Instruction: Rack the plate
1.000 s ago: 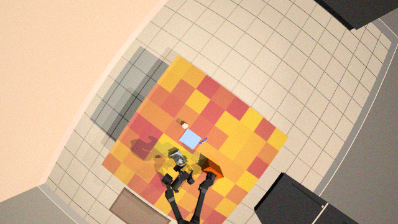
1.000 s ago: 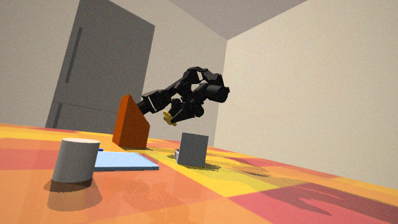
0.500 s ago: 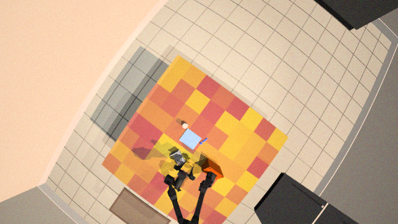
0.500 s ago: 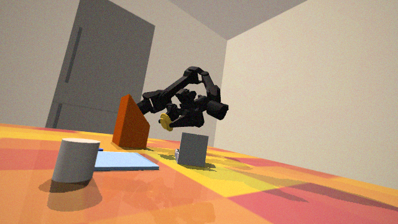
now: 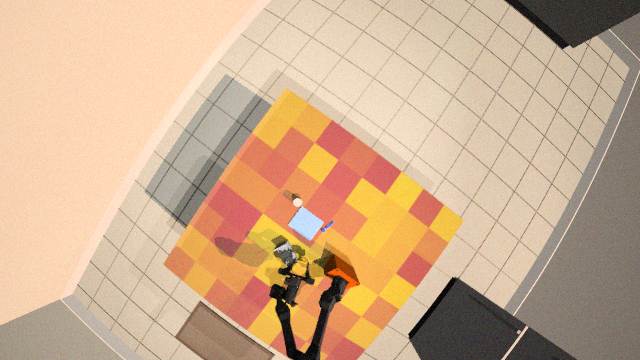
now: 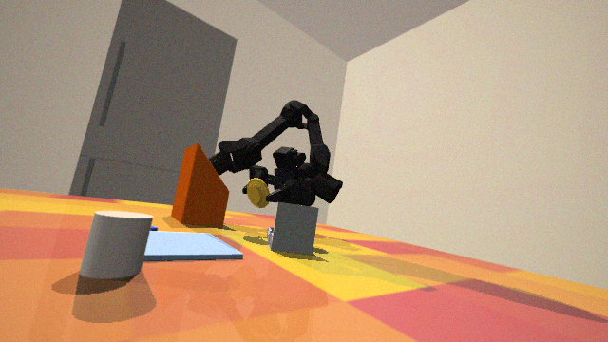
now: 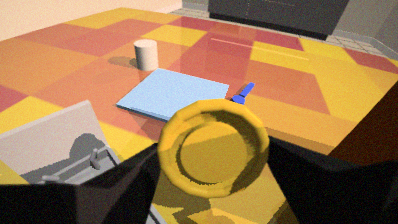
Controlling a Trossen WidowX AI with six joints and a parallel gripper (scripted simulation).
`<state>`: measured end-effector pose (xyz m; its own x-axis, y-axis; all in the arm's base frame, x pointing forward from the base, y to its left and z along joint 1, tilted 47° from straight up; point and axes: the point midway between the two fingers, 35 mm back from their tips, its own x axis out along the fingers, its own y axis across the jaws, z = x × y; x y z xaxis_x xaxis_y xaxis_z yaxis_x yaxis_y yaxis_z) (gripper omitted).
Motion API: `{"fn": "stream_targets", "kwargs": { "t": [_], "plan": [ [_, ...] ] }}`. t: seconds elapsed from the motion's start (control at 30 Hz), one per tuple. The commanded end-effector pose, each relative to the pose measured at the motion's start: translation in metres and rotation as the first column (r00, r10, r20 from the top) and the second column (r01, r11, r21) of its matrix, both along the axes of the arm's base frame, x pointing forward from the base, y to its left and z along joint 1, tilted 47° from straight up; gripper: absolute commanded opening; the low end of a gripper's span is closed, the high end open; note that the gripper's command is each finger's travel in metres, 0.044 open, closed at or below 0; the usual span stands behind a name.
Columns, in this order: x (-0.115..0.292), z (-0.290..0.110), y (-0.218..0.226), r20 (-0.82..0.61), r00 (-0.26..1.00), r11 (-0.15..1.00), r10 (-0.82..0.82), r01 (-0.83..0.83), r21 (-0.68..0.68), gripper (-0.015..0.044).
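Observation:
My gripper (image 6: 266, 189) (image 7: 211, 145) (image 5: 296, 274) is shut on the yellow plate (image 6: 257, 192) (image 7: 214, 147) and holds it on edge in the air. The dish rack (image 5: 285, 249) (image 6: 294, 228) (image 7: 52, 142) is a grey box with rails (image 7: 94, 161) inside. In the exterior view the plate hangs just above and to the left of the rack's top edge. In the wrist view the rack lies below and to the left of the plate. The plate is outside the rails.
An orange wedge (image 5: 342, 270) (image 6: 199, 190) stands close beside the arm. A light blue flat mat (image 5: 306, 223) (image 6: 190, 244) (image 7: 175, 92), a small blue utensil (image 5: 326, 227) (image 7: 243, 93) and a pale cylinder (image 5: 297, 202) (image 6: 116, 244) (image 7: 146, 55) lie beyond the rack.

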<state>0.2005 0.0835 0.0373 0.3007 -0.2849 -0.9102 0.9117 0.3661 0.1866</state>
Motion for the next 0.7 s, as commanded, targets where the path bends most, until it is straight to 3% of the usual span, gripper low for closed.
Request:
{"fn": "stream_targets", "kwargs": {
  "t": [0.0,0.67],
  "plan": [
    [0.002,-0.001,0.005,0.082,0.996,0.998,0.041,-0.037,-0.046,0.0000],
    [0.002,0.011,0.038,0.432,0.874,0.972,0.224,-0.166,-0.169,0.0000]
  ]
}}
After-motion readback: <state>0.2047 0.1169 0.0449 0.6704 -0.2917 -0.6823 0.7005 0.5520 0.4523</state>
